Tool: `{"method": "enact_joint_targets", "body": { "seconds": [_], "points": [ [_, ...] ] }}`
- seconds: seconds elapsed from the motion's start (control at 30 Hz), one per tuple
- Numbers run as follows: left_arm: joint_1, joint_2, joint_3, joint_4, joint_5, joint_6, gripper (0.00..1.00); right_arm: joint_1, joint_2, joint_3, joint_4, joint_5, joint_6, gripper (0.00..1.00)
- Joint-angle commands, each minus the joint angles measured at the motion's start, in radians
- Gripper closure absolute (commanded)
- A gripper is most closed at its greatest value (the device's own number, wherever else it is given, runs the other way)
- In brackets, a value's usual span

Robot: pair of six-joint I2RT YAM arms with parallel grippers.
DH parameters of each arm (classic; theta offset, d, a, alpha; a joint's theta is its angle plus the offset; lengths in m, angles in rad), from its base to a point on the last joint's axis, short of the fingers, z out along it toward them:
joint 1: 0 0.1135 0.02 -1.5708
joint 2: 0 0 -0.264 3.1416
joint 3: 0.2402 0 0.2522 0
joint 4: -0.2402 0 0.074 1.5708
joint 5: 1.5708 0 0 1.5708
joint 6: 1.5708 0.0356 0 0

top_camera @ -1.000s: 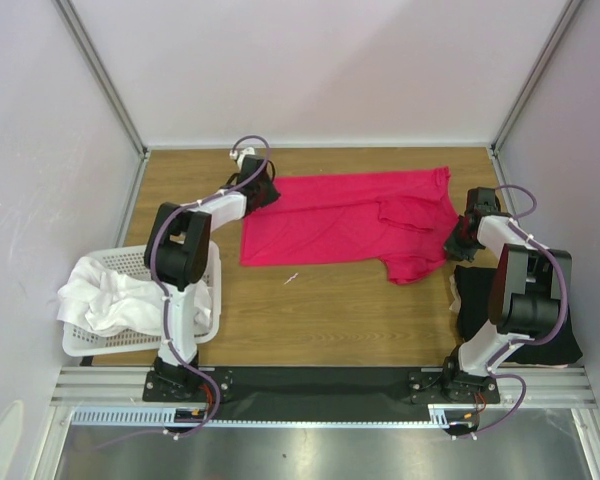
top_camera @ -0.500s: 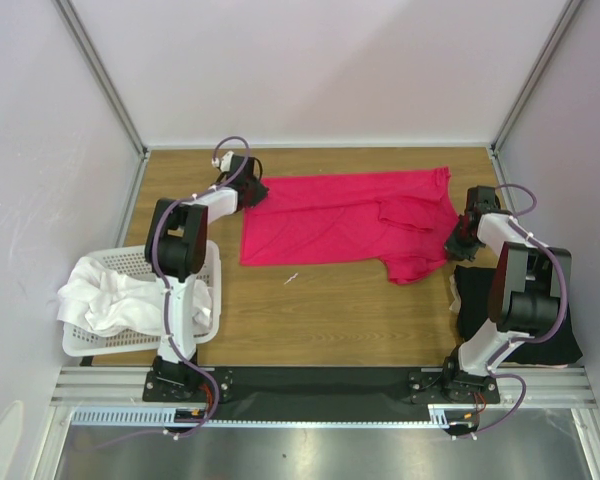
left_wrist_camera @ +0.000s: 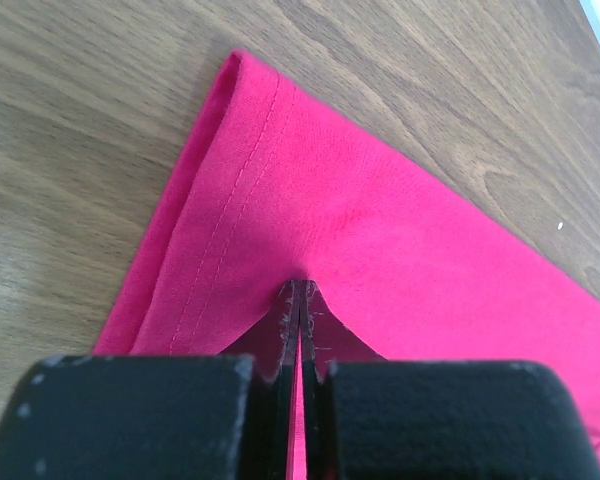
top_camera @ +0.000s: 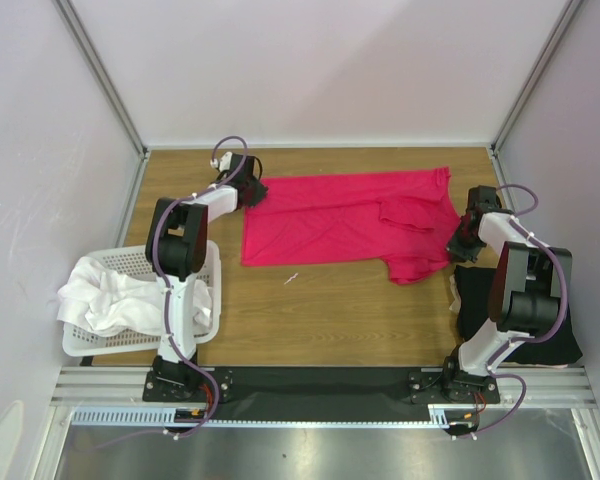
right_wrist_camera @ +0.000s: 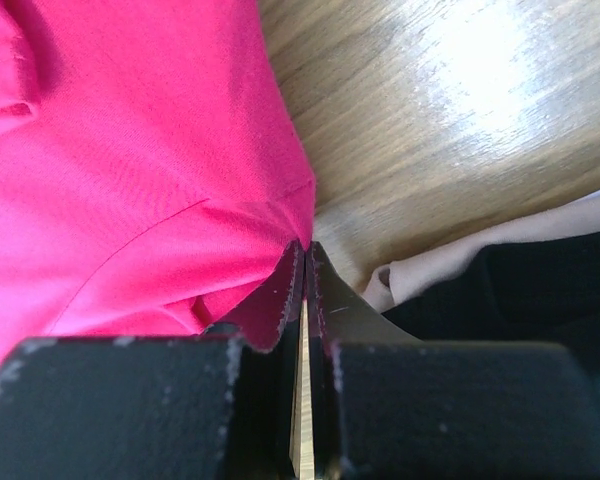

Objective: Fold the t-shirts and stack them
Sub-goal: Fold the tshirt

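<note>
- Nearest, on the left, a white basket point(top_camera: 80, 345) holds crumpled white t-shirts point(top_camera: 105, 300). None of them is folded, so they look like work yet to come.
- Nearest, on the right, a black t-shirt point(top_camera: 472, 298) lies partly under the right arm with a pale cloth point(right_wrist_camera: 450, 262) showing at its edge. It may be the start of the stack, though its folds cannot be made out.
- In the middle of the table point(top_camera: 330, 320) the crimson-pink t-shirt point(top_camera: 320, 225) lies flat, one sleeve flopped inward. Its far side has been folded inward over the body.
- The right gripper point(right_wrist_camera: 305, 262) is pinched tight on the shirt's right edge, just beside the black t-shirt.
- Farthest, the left gripper point(left_wrist_camera: 298, 300) is clamped on the hemmed corner at the shirt's far left.
- The task appears to be at an early stage, with both corners gripped ready for a fold.
- The black t-shirt close by the right gripper could get caught or dragged, while the bare wood in front of the shirt leaves room.
</note>
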Motion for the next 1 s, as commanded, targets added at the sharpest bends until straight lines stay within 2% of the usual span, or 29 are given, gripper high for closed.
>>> {"method": "enact_joint_targets", "body": {
  "seconds": [0.0,0.1,0.27,0.3,0.53,0.6,0.67,0.7,0.9,0.97],
  "points": [
    [0.027,0.017,0.009,-0.049,-0.031,0.068,1.00,-0.009,-0.003,0.022,-0.005,-0.027,-0.025,1.00],
    [0.024,0.007,0.008,0.001,0.026,0.134,0.99,-0.009,-0.011,0.039,0.003,-0.106,-0.038,0.97],
    [0.001,-0.067,0.005,0.066,0.084,0.284,0.94,0.011,-0.031,0.152,0.001,-0.240,-0.052,0.75],
    [-0.005,-0.114,-0.001,0.087,0.087,0.330,0.91,0.026,-0.041,0.183,0.001,-0.277,-0.060,0.68],
    [-0.051,-0.320,-0.043,0.055,0.089,0.510,0.69,0.081,-0.008,0.436,0.009,-0.323,-0.080,0.45],
    [-0.062,-0.370,-0.080,0.028,0.080,0.528,0.61,0.083,0.018,0.477,0.030,-0.341,-0.065,0.41],
    [-0.073,-0.464,-0.184,-0.047,0.048,0.509,0.56,0.091,0.087,0.503,0.059,-0.355,-0.046,0.40],
    [-0.073,-0.464,-0.185,-0.048,0.038,0.501,0.56,0.094,0.087,0.514,0.067,-0.364,-0.046,0.40],
    [-0.073,-0.585,-0.447,-0.089,-0.020,0.449,0.59,0.166,0.244,0.602,0.100,-0.345,-0.069,0.41],
    [-0.073,-0.581,-0.467,-0.078,-0.017,0.455,0.60,0.181,0.303,0.643,0.119,-0.342,-0.075,0.41]
  ]
}}
